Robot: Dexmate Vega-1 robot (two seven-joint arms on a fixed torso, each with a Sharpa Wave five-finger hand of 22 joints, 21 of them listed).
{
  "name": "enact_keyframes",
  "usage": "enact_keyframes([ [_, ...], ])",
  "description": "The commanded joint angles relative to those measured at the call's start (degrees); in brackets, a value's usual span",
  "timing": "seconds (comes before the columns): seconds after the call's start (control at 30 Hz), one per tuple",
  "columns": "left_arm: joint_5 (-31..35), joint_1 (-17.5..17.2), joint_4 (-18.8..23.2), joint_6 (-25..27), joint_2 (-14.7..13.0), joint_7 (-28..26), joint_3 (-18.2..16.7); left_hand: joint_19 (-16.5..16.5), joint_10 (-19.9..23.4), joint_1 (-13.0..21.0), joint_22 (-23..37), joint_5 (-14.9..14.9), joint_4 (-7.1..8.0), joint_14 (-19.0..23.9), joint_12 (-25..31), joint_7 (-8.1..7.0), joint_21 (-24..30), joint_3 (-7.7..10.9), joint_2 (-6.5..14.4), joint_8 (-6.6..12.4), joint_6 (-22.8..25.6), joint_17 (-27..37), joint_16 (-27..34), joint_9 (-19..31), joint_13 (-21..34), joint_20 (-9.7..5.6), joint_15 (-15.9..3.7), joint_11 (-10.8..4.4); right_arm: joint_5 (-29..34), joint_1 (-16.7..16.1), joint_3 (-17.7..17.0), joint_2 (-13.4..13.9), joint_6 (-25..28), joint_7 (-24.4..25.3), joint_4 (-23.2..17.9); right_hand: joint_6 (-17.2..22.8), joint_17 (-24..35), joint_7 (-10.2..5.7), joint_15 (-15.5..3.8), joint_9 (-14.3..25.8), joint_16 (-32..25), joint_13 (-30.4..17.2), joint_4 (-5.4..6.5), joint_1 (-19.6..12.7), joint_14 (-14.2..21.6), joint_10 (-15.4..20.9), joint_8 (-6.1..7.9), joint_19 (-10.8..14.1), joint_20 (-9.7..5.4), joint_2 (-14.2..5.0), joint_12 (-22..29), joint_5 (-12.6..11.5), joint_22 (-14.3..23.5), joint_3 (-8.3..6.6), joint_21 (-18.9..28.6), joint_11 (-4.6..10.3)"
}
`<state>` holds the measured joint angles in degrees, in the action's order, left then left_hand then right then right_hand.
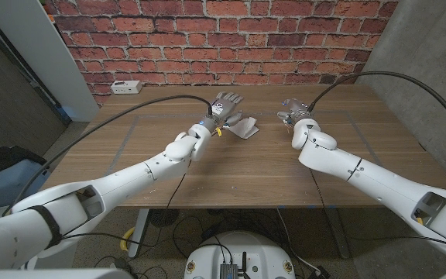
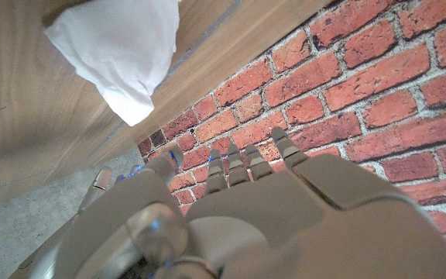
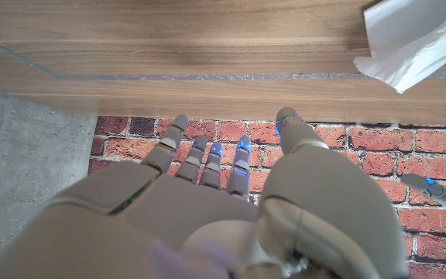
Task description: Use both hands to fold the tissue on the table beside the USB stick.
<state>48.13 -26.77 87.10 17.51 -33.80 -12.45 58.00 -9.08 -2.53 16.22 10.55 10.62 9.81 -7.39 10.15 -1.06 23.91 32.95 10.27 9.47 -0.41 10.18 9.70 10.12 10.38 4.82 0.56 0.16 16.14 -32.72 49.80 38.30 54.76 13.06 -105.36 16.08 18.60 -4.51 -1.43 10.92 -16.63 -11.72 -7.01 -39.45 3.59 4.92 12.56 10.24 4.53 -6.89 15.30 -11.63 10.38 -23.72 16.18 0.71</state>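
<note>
Your left hand has its fingers spread straight and apart, grasping nothing; in the left wrist view they reach toward the brick wall with open air between them. Your right hand likewise carries nothing: its fingers are extended and slightly parted in the right wrist view, released rather than clenched. Neither hand touches the table. The tissue lies on the wood just beside your left hand, at about 4 o'clock from it, and at about 8 o'clock from your right hand, so it sits between the two hands, nearer the left. It looks crumpled or partly doubled over, white, with one pointed corner visible in the left wrist view and an edge of it in the right wrist view. A small yellow mark shows at the left wrist, too small to identify. No container stands in sight, and no readable brand or writing. A white box-shaped object lies at the table's far edge, at about 10 o'clock from your left hand, well apart; its markings are too small to read. Black cables run along both arms.
</note>
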Motion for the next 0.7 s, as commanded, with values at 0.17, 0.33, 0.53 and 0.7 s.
enact_keyframes([
  [0.17,-3.71,1.67,1.63,-10.97,-3.1,16.97,-1.95,-14.45,-18.6,-16.54,0.72,2.04,1.78,-18.17,-0.18,0.18,-6.63,-4.44,-0.33,0.08,-17.12,0.55,0.06,0.15,0.03,-2.13,0.96,0.02,-0.86,-1.25,-1.15,-0.16,-1.05,0.89,-0.55,0.16,0.11,-0.38,-0.16,-0.02,-0.13,-0.02,0.23,0.58,-0.11,0.65,-0.04,-0.55,0.33,-0.26,0.13,0.2,0.07,0.03,-0.39,-0.07],
  [0.33,-3.95,3.21,0.04,-15.41,-3.12,20.79,-1.49,-20.26,-25.79,-17.78,1.12,2.83,2.06,-25.07,-0.21,0.57,-9.02,-8.67,-1.37,-0.07,-25.51,0.73,0.1,0.21,0.11,-2.85,1.36,-0.3,-0.89,-1.34,-1.12,-0.09,-0.91,0.87,-0.77,0.08,0.14,-0.41,-0.16,-0.02,-0.12,-0.01,0.41,0.89,-0.2,0.68,-0.17,-0.88,0.49,-0.39,0.03,0.28,0.08,0.18,-0.59,0.08],
  [0.53,-2.54,5.4,-1.91,-19.93,-2.66,25.58,-0.09,-24.8,-31.41,-17.98,1.37,3.74,2.18,-29.65,-0.26,1.31,-10.68,-12.43,-1.57,0.2,-29.88,0.82,0.25,0.27,0.18,-3.72,1.14,0.17,-0.95,-1.61,-1.33,-0.06,-0.71,1.17,-1.09,-0.04,0.18,-0.43,-0.14,-0.02,-0.06,-0.01,0.61,1.26,-0.44,0.68,-0.32,-1.3,0.52,-0.5,-0.1,0.39,0.08,0.39,-0.84,0.11],
  [0.7,-2.4,6.24,-3.28,-21.39,-1.82,29.13,0.34,-25.81,-32.98,-18.01,1.42,4.07,2.22,-30.86,-0.23,1.48,-11.0,-13.51,-1.44,0.18,-31.34,0.84,0.23,0.28,0.19,-4.06,1.18,0.05,-1.32,-1.91,-1.64,0.08,-0.73,1.22,-1.34,-0.05,0.2,-0.44,-0.16,-0.02,-0.04,-0.01,0.76,1.58,-0.56,0.73,-0.41,-1.55,0.56,-0.59,-0.21,0.49,0.09,0.58,-1.03,0.13],
])
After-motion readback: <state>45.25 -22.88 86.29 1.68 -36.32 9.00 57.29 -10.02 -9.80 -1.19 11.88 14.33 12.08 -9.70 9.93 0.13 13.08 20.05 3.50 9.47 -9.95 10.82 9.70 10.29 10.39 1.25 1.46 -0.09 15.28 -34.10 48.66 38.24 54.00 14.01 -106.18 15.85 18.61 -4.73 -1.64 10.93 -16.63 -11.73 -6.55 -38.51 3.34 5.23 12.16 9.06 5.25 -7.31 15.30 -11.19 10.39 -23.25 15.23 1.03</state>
